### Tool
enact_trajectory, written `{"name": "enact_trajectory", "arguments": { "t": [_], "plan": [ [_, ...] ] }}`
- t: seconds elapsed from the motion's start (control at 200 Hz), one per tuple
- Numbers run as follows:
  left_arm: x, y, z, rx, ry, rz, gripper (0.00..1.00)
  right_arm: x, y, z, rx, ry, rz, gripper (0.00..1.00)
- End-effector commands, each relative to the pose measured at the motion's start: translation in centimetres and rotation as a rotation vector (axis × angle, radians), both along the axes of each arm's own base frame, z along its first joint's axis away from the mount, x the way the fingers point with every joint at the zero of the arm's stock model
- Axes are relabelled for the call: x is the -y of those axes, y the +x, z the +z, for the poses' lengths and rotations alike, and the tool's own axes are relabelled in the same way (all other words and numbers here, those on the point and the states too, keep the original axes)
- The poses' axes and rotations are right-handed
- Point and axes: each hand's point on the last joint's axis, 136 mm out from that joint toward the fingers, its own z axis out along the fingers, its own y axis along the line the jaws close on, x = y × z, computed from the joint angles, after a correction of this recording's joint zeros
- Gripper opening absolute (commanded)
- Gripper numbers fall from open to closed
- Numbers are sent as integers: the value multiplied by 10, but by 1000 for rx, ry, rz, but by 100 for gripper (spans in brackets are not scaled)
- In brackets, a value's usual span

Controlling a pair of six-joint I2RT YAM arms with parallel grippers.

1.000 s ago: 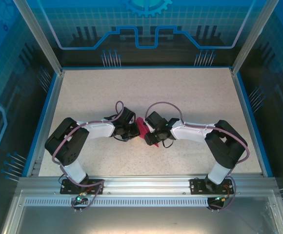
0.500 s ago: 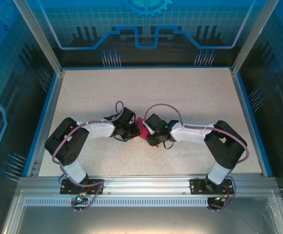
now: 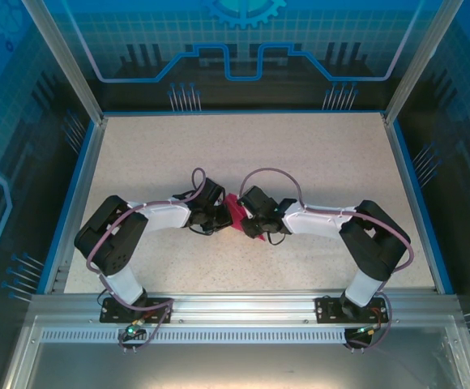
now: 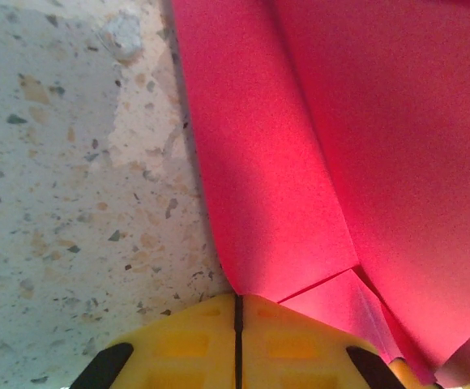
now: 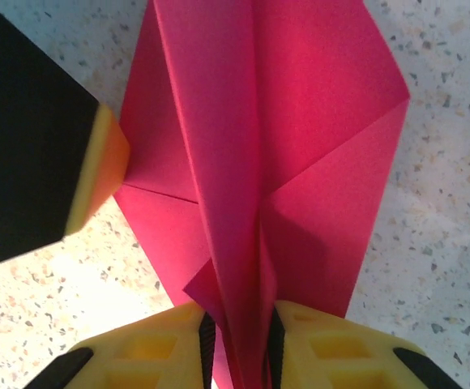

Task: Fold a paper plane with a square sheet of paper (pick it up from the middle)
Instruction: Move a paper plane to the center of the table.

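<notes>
Sliding toward 12 o'clock seen from above, right end effector (image 5: pixel 237 324) now pinches the paper plane (image 3: pixel 237 213) along its 11-to-5 spine, left end effector (image 4: pixel 239 312) clamped on its 9 o'clock edge.

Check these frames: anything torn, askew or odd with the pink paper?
No tears or stray bits. The pink paper is mid-fold, its centre ridge pinched in the right gripper, its edge in the left gripper. The flaps beside the ridge look uneven in the right wrist view, possibly just the angle.
</notes>
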Motion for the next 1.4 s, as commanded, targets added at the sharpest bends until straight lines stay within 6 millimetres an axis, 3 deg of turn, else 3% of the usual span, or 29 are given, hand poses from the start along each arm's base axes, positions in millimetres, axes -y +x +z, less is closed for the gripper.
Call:
{"name": "enact_trajectory", "arguments": {
  "t": [0.0,0.23,0.455,0.555,0.675,0.805,0.95,1.065,1.14,1.395],
  "plan": [
    [0,0,4,13,20,-23,6,-13,7,6,-8,59,-14,23],
    [-1,-1,4,13,21,-25,6,-12,9,4,-35,78,-33,19],
    [-1,1,11,26,20,-22,8,-5,15,5,-15,46,-64,7],
    [-3,4,25,55,14,-16,18,-1,19,16,20,52,-87,3],
    [-12,10,52,113,8,4,37,8,23,41,79,62,-132,1],
    [-37,14,74,161,24,59,51,27,30,68,136,76,-207,1],
    [-66,12,80,192,88,109,63,52,45,89,144,130,-319,1],
    [-77,9,77,195,109,129,67,70,65,86,109,148,-429,1],
    [-79,8,75,193,114,132,70,78,81,75,64,137,-498,1],
    [-82,3,65,173,122,131,73,83,126,40,-11,50,-625,2]
  ]
}}
